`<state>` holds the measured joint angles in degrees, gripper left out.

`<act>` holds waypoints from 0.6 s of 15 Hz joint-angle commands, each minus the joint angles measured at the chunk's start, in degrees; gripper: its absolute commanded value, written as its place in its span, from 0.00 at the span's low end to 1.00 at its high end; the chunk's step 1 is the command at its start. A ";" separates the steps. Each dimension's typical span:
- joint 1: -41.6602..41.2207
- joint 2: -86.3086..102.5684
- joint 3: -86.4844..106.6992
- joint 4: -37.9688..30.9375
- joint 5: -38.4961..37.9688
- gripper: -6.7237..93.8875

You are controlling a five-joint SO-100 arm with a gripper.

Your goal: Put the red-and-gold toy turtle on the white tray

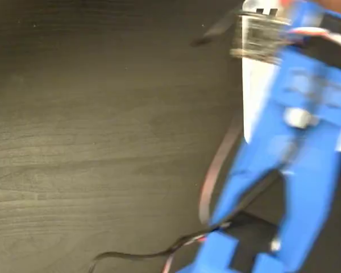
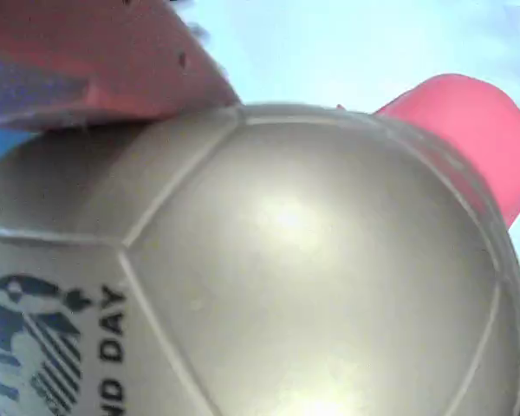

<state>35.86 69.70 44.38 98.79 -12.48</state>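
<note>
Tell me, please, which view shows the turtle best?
The wrist view: the turtle's gold shell fills the picture, with black print and a red part behind. The fixed view shows only the blurred blue arm over the dark table; no turtle visible.

The fixed view is dim and heavily smeared: the blue arm (image 1: 298,153) and the white tray (image 1: 256,96) behind it are streaked by motion blur, while the dark wood-grain table (image 1: 91,142) reads softer but steadier, with a faint sheen across its middle. The wrist view is bright and washed out, too close to focus; the red-and-gold toy turtle (image 2: 269,269) fills it, soft glare patches on its shell, background bleached pale blue.
</note>
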 commanded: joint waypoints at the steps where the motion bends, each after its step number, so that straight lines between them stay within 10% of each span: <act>1: 3.34 -2.02 -2.55 0.35 -1.32 0.07; 9: 1.05 -11.43 -0.18 -4.48 -1.41 0.07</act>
<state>37.00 55.90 44.65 95.19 -13.01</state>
